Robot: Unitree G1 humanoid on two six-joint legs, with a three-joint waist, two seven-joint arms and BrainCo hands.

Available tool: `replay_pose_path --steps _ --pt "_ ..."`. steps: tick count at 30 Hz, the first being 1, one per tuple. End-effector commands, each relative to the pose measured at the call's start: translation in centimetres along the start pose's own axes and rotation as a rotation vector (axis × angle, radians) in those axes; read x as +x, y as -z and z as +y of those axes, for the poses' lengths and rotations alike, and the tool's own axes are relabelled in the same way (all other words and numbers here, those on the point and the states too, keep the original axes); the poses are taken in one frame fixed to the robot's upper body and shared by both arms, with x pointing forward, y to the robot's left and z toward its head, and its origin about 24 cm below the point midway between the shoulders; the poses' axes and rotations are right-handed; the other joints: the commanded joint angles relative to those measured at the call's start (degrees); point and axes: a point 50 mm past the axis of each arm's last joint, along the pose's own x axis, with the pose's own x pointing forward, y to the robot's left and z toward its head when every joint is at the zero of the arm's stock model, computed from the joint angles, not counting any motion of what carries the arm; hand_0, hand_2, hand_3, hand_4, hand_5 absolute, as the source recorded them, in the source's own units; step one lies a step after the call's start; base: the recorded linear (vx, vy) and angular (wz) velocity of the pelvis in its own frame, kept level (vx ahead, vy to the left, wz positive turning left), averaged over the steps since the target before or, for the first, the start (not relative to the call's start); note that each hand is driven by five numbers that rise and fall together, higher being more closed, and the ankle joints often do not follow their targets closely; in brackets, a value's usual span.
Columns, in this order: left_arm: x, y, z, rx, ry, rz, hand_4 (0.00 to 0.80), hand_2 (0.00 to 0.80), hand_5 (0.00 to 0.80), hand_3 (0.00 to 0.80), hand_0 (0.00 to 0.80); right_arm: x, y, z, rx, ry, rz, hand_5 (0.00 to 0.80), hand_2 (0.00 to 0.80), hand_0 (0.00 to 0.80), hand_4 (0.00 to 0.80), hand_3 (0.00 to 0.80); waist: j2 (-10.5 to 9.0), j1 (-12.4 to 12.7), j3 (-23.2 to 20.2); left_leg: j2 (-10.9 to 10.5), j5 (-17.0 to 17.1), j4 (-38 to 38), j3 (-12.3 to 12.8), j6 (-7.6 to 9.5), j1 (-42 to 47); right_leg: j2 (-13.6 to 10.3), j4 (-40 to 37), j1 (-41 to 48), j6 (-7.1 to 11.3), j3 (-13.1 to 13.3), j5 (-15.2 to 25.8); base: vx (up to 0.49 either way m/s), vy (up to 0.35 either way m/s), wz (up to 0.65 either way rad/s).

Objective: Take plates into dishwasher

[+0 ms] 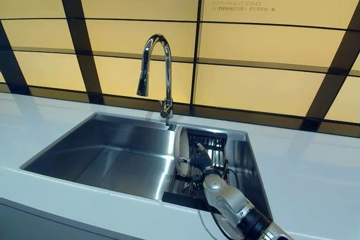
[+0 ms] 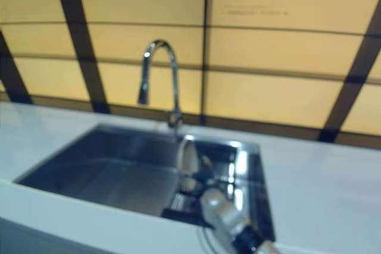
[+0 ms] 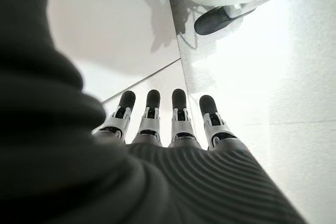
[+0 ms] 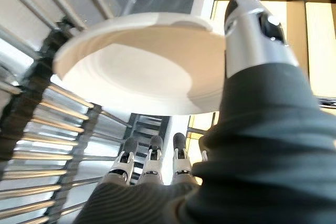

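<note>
Nearest the head camera, the right robot hand [image 1: 198, 157] reaches down into the sink [image 1: 112, 155] at its right end, where a dark wire rack [image 1: 211, 139] fills the compartment by the right wall. A single white plate [image 1: 181, 151] stands on edge in that rack, just below the faucet [image 1: 154, 71] at the sink's back edge.

From the right wrist view, the fingers [image 4: 153, 153] lie straight and slack beneath the plate [image 4: 142, 69], while the thumb [image 4: 252, 30] rises beside its rim. I cannot tell whether the thumb touches the rim; nothing is pinched, so the hand reads as open and empty. The left robot hand [image 3: 173, 129] shows only in its own wrist view, fingers straight, holding nothing, over a pale surface.

Judging by its look, the plate is glazed ceramic: stiff, moderately heavy for its size, smooth and likely slippery, more so if wet. It would chip or break if knocked against the rack wires or the steel wall. The best hold looks to be across the rim at the upper edge, thumb on one face and fingers on the other, then lifting straight up out of the wires before tilting. A shallow pinch risks the plate swinging or sliding free.
</note>
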Motion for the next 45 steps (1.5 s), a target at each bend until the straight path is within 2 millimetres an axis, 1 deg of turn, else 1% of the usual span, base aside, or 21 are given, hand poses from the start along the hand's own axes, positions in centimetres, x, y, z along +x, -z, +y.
replay_pose_path --steps 1,4,11,16,19,22,30,39,45 --pt "0.2 -0.5 -0.8 -0.016 0.015 -0.011 0.000 0.000 0.000 0.000 0.000 1.1 -5.0 0.9 0.055 0.009 -0.127 0.000 0.000 0.000 0.000 0.000 -1.78 2.12 1.15 -2.03 -3.41 3.53 -0.41 0.63 -1.23 -0.10 1.41 3.26 1.51 -1.76 -4.08 -0.011 -0.035 0.02" --pt "0.2 -0.7 -0.9 -0.016 0.019 -0.017 0.000 0.000 0.000 0.000 0.000 1.1 -5.3 1.1 0.045 0.019 -0.133 0.000 0.000 0.000 0.000 0.000 -1.80 2.47 1.33 -1.78 -3.18 4.16 -1.04 0.16 -1.98 -0.01 1.41 3.24 1.23 -2.11 -4.25 -0.019 -0.036 0.02" --pt "0.2 -0.8 -1.2 -0.024 0.029 -0.027 0.000 0.000 0.000 0.000 0.000 1.2 -5.2 1.1 0.040 0.026 -0.119 0.000 0.000 0.000 0.000 0.000 -1.67 2.52 1.28 -1.40 -2.81 4.33 -1.33 -0.57 -2.41 0.05 1.15 3.39 0.98 -2.56 -4.43 -0.009 -0.023 0.06" --pt "0.3 -1.4 -1.5 -0.032 0.041 -0.045 0.000 0.000 0.000 0.000 0.000 1.3 -5.5 1.1 0.033 0.023 -0.117 0.000 0.000 0.000 0.000 0.000 -1.56 2.43 1.51 -1.35 -2.77 5.44 -1.65 -0.97 -3.20 -0.11 1.63 3.09 0.71 -2.73 -4.54 0.000 0.000 0.00" --pt "0.3 -1.8 -1.7 -0.036 0.044 -0.052 0.000 0.000 0.000 0.000 0.000 1.3 -5.7 1.3 0.029 0.022 -0.117 0.000 0.000 0.000 0.000 0.000 -1.59 2.53 1.87 -1.34 -2.82 6.01 -1.94 -1.03 -3.64 -0.15 1.92 2.83 0.54 -2.66 -4.60 0.001 0.005 0.02" --pt "0.3 -1.9 -1.9 -0.038 0.048 -0.054 0.000 0.000 0.000 0.000 0.000 1.3 -5.4 1.5 0.022 0.028 -0.108 0.000 0.000 0.000 0.000 0.000 -1.68 2.64 2.41 -1.19 -3.05 6.97 -2.10 -1.17 -3.99 -0.23 2.19 2.76 0.33 -2.61 -4.67 0.000 0.000 0.00" --pt "0.2 -1.5 -2.0 -0.036 0.052 -0.042 0.000 0.000 0.000 0.000 0.000 1.5 -5.3 1.0 0.022 0.083 -0.095 0.000 0.000 0.000 0.000 0.000 -1.93 3.41 3.39 -1.10 -3.22 8.26 -2.74 -1.30 -4.76 -0.16 2.50 2.71 0.10 -2.76 -4.75 0.004 0.001 0.00" --pt "0.2 -1.0 -1.5 -0.015 0.047 -0.037 0.000 0.000 0.000 0.000 0.000 2.3 -6.5 0.3 0.012 0.120 -0.104 0.000 0.000 0.000 0.000 0.000 -2.03 4.61 4.83 -1.32 -3.24 9.00 -3.65 -1.35 -5.55 -0.25 2.72 2.29 0.08 -3.22 -4.44 0.011 0.007 0.04" --pt "0.2 -1.2 -1.5 -0.009 0.045 -0.051 0.000 0.000 0.000 0.000 0.000 2.4 -6.5 0.4 0.019 0.106 -0.094 0.000 0.000 0.000 0.000 0.000 -2.05 4.66 4.77 -1.47 -3.32 8.32 -3.69 -1.23 -4.84 -0.38 2.72 2.63 0.27 -3.34 -4.53 0.000 0.000 0.00"
